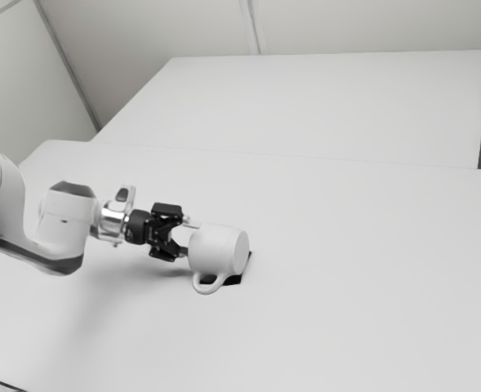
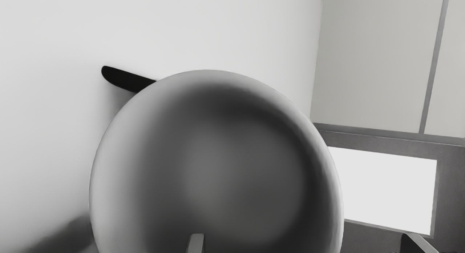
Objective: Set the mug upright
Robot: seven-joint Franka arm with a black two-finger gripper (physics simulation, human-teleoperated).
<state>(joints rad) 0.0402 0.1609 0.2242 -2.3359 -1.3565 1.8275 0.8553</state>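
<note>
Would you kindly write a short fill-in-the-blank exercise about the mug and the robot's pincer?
1. The mug is tipped over, so it is not standing ____.
2. The mug's open end faces toward the pincer, and its closed bottom faces ____ from it.
3. The loop on the mug's side is its ____.
4. The thin object jutting out from behind the mug in the wrist view is ____ in color.

Missing words: upright; away; handle; black.

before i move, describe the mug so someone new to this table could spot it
On the white table, find the black gripper. Right at its tip lies the mug, on its side, mouth facing the gripper. It is white, round and hollow with a looped handle, unlike the flat black piece peeking out by it.
</note>
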